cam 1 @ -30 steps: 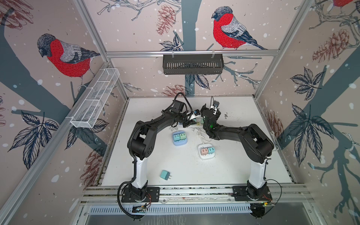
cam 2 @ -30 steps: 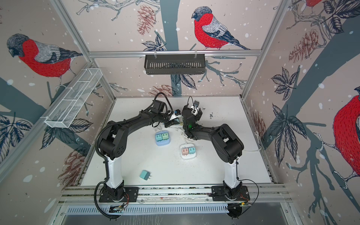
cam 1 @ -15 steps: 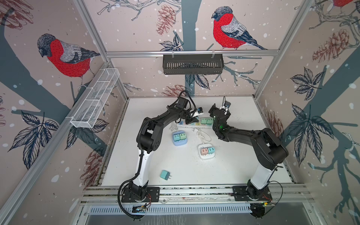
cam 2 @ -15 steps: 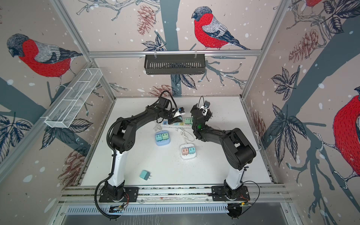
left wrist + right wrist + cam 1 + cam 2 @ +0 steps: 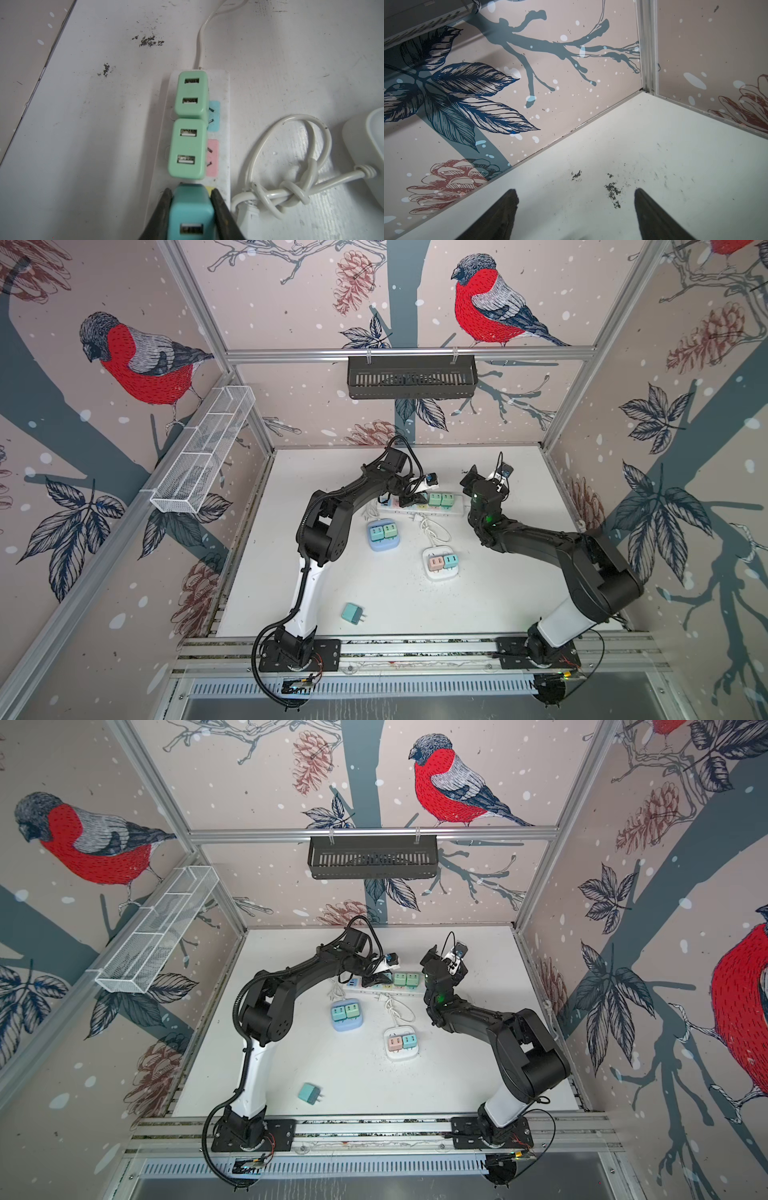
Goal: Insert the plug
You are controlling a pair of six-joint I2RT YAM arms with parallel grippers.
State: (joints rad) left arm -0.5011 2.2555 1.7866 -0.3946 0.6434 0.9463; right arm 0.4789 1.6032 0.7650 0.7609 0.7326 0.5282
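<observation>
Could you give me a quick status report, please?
Left hand shut on teal plug at power strip. Right hand open, empty. Two green plugs seated beside it.

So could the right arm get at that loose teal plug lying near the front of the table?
Probably yes: the right gripper is open and empty, and the table between its base and the loose teal plug is bare.
</observation>
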